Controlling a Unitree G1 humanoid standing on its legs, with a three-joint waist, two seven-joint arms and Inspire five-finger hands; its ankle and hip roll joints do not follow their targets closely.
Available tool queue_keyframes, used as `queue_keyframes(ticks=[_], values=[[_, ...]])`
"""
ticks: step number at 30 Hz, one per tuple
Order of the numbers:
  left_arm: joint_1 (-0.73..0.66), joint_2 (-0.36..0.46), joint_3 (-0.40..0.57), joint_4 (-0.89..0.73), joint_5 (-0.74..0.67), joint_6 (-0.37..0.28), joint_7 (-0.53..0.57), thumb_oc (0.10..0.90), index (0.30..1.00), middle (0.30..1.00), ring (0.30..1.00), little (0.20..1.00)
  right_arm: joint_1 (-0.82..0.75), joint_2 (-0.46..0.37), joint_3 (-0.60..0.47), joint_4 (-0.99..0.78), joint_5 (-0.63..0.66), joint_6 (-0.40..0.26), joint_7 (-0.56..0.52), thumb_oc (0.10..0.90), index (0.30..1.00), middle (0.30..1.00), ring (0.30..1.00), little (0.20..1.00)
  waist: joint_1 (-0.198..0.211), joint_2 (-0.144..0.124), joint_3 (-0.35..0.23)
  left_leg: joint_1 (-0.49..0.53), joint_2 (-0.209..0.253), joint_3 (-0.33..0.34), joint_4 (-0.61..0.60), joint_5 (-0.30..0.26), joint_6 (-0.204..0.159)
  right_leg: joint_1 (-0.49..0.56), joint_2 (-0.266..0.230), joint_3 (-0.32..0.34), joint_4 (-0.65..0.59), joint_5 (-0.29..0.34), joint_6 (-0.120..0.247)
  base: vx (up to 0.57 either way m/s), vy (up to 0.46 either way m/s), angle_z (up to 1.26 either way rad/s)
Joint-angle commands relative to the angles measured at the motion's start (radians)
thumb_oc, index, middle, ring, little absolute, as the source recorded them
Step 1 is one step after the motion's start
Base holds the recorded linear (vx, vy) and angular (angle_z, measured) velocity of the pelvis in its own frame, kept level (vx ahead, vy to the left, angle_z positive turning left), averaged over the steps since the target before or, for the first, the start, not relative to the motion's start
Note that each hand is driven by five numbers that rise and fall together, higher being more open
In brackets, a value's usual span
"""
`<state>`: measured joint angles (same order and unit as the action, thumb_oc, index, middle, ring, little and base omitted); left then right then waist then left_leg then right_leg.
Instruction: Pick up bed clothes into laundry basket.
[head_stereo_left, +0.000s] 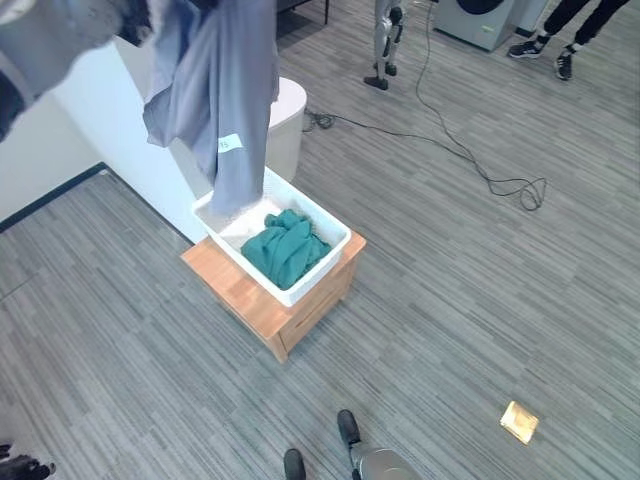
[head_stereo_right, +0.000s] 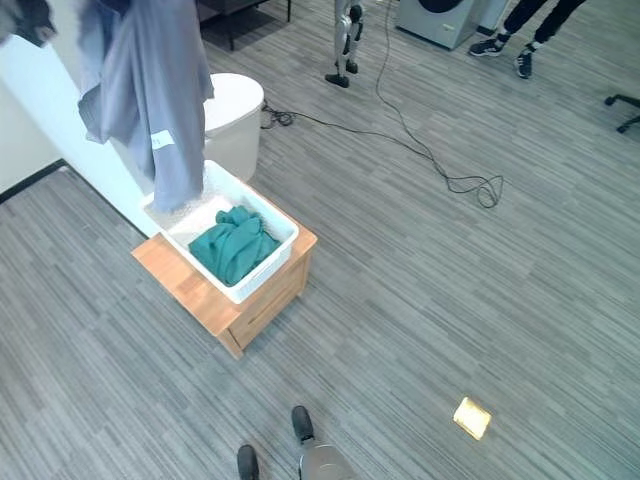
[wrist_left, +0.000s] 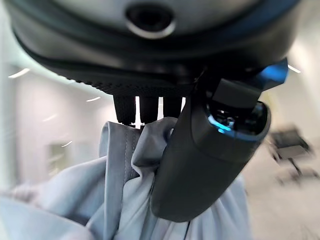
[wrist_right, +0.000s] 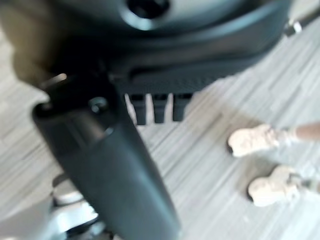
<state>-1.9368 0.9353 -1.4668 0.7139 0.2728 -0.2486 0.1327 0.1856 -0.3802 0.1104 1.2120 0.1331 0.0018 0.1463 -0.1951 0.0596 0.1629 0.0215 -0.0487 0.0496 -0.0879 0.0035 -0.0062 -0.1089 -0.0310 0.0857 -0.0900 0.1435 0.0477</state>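
A grey-blue garment (head_stereo_left: 225, 95) hangs from high up at the left, and its lower end reaches into the back corner of the white laundry basket (head_stereo_left: 322, 268). In the left wrist view my left hand (wrist_left: 200, 160) has thumb and fingers pinched on the bunched top of this garment (wrist_left: 125, 200). A teal cloth (head_stereo_left: 285, 248) lies crumpled inside the basket. The basket rests on a low wooden stand (head_stereo_left: 240, 295). My right hand (wrist_right: 110, 165) hangs over the bare floor with relaxed fingers and nothing in it.
The white wall (head_stereo_left: 100, 110) runs along the left, with a round white bin (head_stereo_left: 285, 120) behind the basket. A cable (head_stereo_left: 470, 150) loops across the floor. A person's legs (head_stereo_left: 560, 30) and a washing machine (head_stereo_left: 480, 20) stand at the far right. Pale shoes (wrist_right: 255, 140) are close to my right hand.
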Motion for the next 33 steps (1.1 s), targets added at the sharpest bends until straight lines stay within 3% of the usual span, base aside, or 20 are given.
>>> queue_keyframes(ticks=[1,3,8,13,18,27,28,33], values=[[-0.205,-0.013,0.067,0.113,0.241,0.0,0.095,0.4,0.3,0.3,0.3,0.3,0.042,-0.198,-0.047,0.038,0.009,-0.011,-0.027,0.8,0.9,0.9,0.9,0.9,0.016,0.141,-0.055,0.023,0.062,0.019,0.001,-0.048,-0.054,0.054,-0.044,0.003,0.04,-0.145,0.14,0.02,0.015,0.14],[-0.199,-0.025,0.067,0.107,0.308,-0.01,0.093,0.4,0.3,0.3,0.3,0.3,0.036,-0.226,-0.056,0.055,0.007,-0.015,-0.036,0.8,0.9,0.9,0.9,0.9,0.02,0.167,-0.05,0.012,0.063,0.019,0.001,-0.047,-0.054,0.044,-0.044,0.0,0.042,-0.145,0.139,0.01,0.014,0.08],[-0.201,-0.023,0.067,0.111,0.383,-0.01,0.102,0.4,0.3,0.3,0.3,0.3,0.049,-0.253,-0.071,0.089,-0.007,-0.005,-0.037,0.8,0.9,0.9,0.9,0.9,0.025,0.201,-0.036,-0.014,0.063,0.015,0.001,-0.043,-0.056,0.02,-0.046,-0.003,0.041,-0.144,0.136,0.0,0.001,-0.05],[-0.207,-0.028,0.067,0.189,0.396,0.011,0.105,0.4,0.3,0.3,0.3,0.3,0.038,-0.272,-0.075,0.101,0.006,-0.001,-0.037,0.8,0.9,0.9,0.9,0.9,0.023,0.217,-0.012,-0.05,0.065,0.017,0.001,-0.034,-0.057,-0.015,-0.044,-0.002,0.041,-0.136,0.132,-0.03,0.007,-0.02],[-0.184,-0.018,0.067,0.285,0.373,0.031,0.097,0.4,0.3,0.3,0.3,0.3,0.011,-0.25,-0.037,0.088,0.026,0.001,-0.036,0.8,0.9,0.9,0.9,0.9,0.005,0.199,0.042,-0.091,0.067,0.029,0.001,-0.02,-0.06,-0.058,-0.044,0.007,0.036,-0.12,0.129,-0.02,0.0,-0.04],[-0.2,0.009,0.067,0.303,0.292,0.033,0.105,0.4,0.3,0.3,0.3,0.3,-0.02,-0.23,-0.014,0.102,0.044,0.005,-0.046,0.8,0.9,0.9,0.9,0.9,0.001,0.181,0.072,-0.118,0.066,0.03,0.001,-0.014,-0.061,-0.08,-0.046,0.009,0.029,-0.111,0.127,0.0,0.0,-0.01],[-0.2,0.018,0.067,0.293,0.247,0.031,0.103,0.4,0.3,0.3,0.3,0.3,-0.026,-0.212,0.0,0.099,0.047,0.007,-0.046,0.8,0.9,0.9,0.9,0.9,-0.002,0.164,0.078,-0.121,0.068,0.032,0.001,-0.014,-0.061,-0.085,-0.045,0.008,0.029,-0.111,0.127,0.0,0.0,0.0],[-0.202,0.004,0.067,0.294,0.228,0.035,0.101,0.4,0.3,0.3,0.3,0.3,-0.048,-0.206,0.016,0.092,0.055,0.007,-0.05,0.8,0.9,0.9,0.9,0.9,-0.008,0.147,0.096,-0.133,0.072,0.03,0.001,-0.009,-0.062,-0.097,-0.044,0.008,0.029,-0.108,0.126,-0.03,-0.007,0.02]])
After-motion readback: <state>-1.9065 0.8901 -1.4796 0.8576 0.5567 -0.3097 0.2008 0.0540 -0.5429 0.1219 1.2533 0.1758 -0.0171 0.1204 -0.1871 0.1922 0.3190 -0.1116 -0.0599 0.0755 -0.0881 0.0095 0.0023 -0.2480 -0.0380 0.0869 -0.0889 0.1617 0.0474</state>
